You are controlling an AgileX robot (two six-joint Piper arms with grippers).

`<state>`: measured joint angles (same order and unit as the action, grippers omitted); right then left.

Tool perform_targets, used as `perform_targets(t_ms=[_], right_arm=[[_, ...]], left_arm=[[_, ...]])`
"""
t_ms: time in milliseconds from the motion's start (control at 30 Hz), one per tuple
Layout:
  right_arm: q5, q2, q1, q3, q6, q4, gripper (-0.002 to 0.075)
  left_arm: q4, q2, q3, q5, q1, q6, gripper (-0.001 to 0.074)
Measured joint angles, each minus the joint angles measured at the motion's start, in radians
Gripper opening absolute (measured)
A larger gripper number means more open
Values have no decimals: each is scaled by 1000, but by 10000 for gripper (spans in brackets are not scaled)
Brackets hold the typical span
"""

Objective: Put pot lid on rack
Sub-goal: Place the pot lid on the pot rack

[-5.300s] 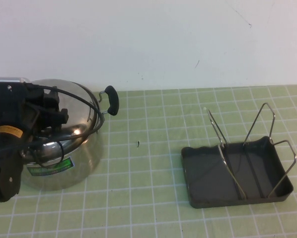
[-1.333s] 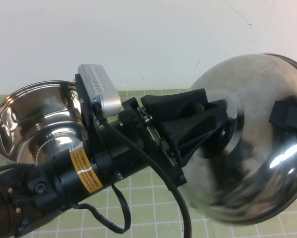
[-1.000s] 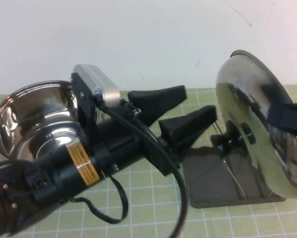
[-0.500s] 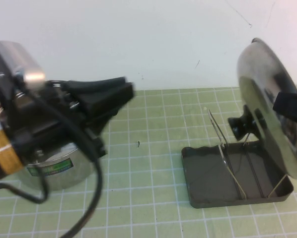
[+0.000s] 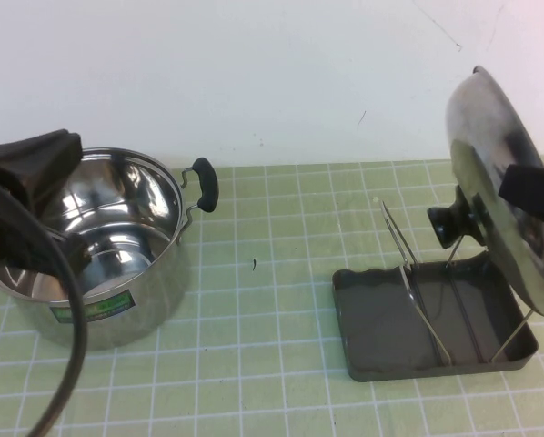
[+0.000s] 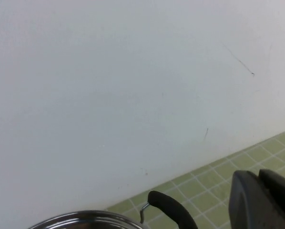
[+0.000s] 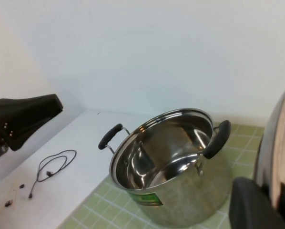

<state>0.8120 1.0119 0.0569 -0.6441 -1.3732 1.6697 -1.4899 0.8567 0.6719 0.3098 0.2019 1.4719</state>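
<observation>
My right tool is clamped on the rim of the pot lid, holding it nearly on edge above the right side of the rack, its black knob facing the pot. The lid's lower edge hangs in front of the wire loops; whether it touches them I cannot tell. My left tool hovers over the open pot at the bench's left, holding nothing; it is shut.

The pot is set at the worktop's left, the rack well apart at its right. The pot lid is held on edge over the rack's right side by the right pincer. The left pincer is found over the pot's left.
</observation>
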Motion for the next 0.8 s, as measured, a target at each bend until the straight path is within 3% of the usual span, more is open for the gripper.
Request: perform_targets(t_ms=[267, 533, 800], right_arm=[[144, 104, 0, -43, -14, 14, 20], [171, 114, 0, -178, -10, 3, 17], [132, 159, 8, -188, -12, 3, 17]], left_arm=[[-41, -5, -14, 65, 0, 38, 2], [-52, -5, -80, 69, -2, 44, 2], [-74, -5, -98, 19, -1, 49, 2]])
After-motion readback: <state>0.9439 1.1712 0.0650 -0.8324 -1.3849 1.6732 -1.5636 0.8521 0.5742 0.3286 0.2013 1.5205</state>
